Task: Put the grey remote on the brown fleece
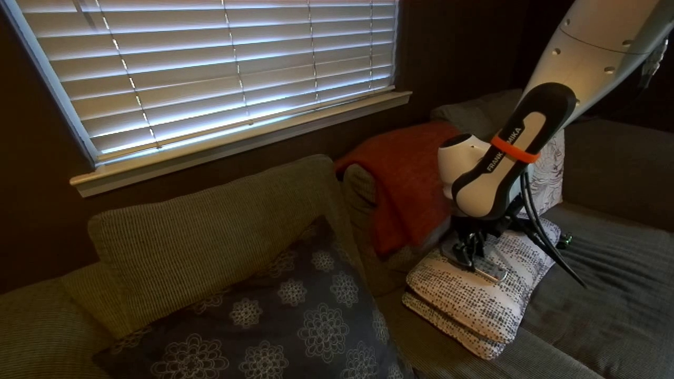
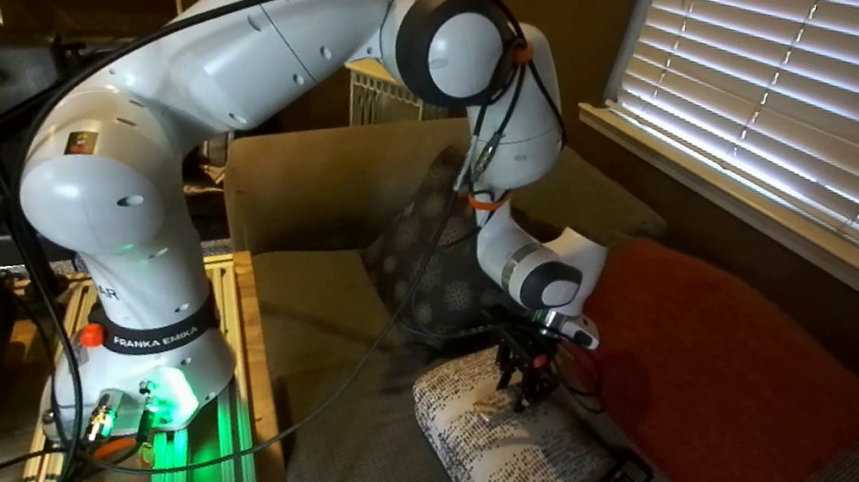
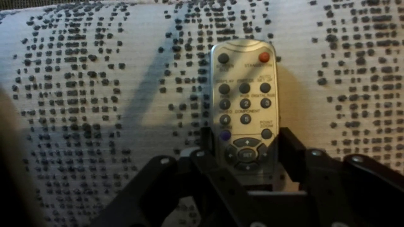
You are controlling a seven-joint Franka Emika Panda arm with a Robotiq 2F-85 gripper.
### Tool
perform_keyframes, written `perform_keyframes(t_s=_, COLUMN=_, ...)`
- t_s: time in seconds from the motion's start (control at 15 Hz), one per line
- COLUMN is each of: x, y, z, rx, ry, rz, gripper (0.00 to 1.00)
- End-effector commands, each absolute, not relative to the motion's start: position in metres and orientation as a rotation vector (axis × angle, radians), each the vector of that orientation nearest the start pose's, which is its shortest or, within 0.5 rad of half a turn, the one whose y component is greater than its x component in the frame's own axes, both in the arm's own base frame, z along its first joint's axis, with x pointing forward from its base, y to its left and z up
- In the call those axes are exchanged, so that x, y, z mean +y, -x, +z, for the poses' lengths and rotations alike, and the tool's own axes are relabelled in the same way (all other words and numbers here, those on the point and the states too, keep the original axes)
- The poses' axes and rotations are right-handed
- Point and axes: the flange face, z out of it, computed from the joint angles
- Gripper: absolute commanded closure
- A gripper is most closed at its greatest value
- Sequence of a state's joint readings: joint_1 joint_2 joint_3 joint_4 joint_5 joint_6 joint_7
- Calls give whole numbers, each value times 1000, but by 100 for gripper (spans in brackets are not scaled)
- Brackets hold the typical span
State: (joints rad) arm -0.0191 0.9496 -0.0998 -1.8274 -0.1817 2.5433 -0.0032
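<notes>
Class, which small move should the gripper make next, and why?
Probably a short lift by the gripper: its fingers appear to hug both sides of the grey remote, which is over the dotted cushion, not the rust-orange fleece.

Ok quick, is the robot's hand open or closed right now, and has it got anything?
Hand: closed on the grey remote control, gripping it by its long sides.

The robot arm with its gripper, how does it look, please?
The arm is white and rounded, with black trim, orange straps, an external black cable and FRANKA EMIKA lettering. The gripper is black, with angular, jointed linkages and blocky fingers.
</notes>
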Motion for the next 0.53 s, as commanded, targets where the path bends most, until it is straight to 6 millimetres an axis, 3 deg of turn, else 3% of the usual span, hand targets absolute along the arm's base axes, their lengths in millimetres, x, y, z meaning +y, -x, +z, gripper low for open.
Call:
perform_keyframes(t_s=0.0, x=-68, y=-584, z=-6, rx=-111, ry=3273, rz=439, gripper=72)
perform_keyframes(t_s=0.2, x=-66, y=-583, z=1, rx=-128, ry=3259, rz=433, gripper=72)
perform_keyframes(t_s=0.47, x=-58, y=-576, z=24, rx=-182, ry=3257, rz=399, gripper=72)
